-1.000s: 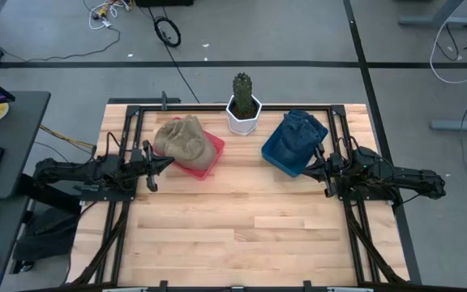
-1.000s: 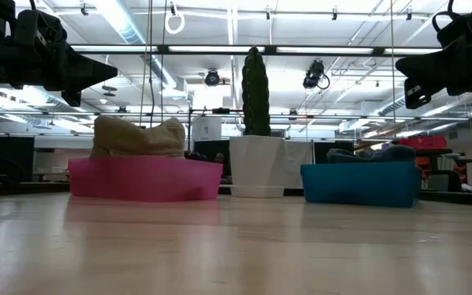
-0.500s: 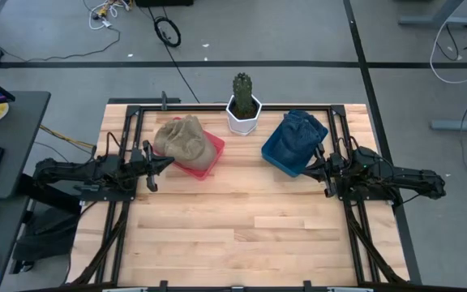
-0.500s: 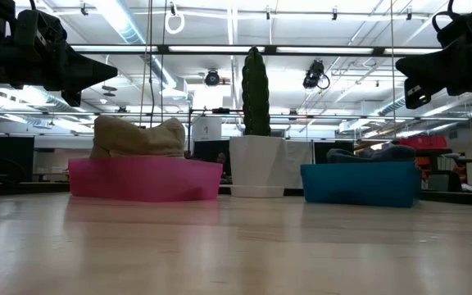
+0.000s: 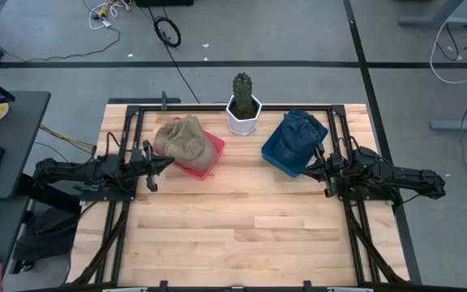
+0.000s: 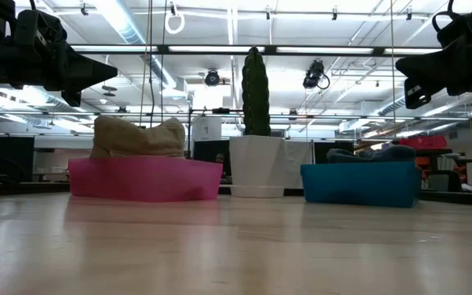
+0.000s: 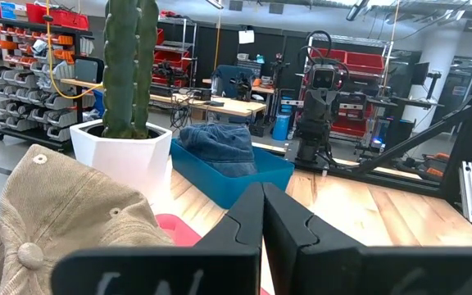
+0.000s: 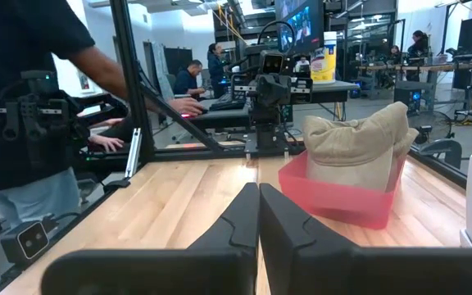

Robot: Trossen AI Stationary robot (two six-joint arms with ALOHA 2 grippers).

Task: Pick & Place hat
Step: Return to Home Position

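Note:
A tan hat (image 5: 186, 136) rests in a pink bin (image 5: 201, 162) at the far left of the table; it also shows in the low view as the tan hat (image 6: 138, 136) and in the right wrist view as the tan hat (image 8: 359, 143). A blue denim hat (image 5: 298, 134) lies in a blue bin (image 5: 280, 162) at the far right. My left gripper (image 5: 167, 162) hovers shut, level, just left of the pink bin. My right gripper (image 5: 305, 170) hovers shut, level, just right of the blue bin. Neither touches anything.
A cactus in a white pot (image 5: 243, 109) stands between the two bins at the far edge. A black frame (image 5: 217, 107) runs along the table's edges. The near half of the wooden table (image 5: 242, 235) holds nothing. A person (image 8: 47, 98) stands beyond the table's left side.

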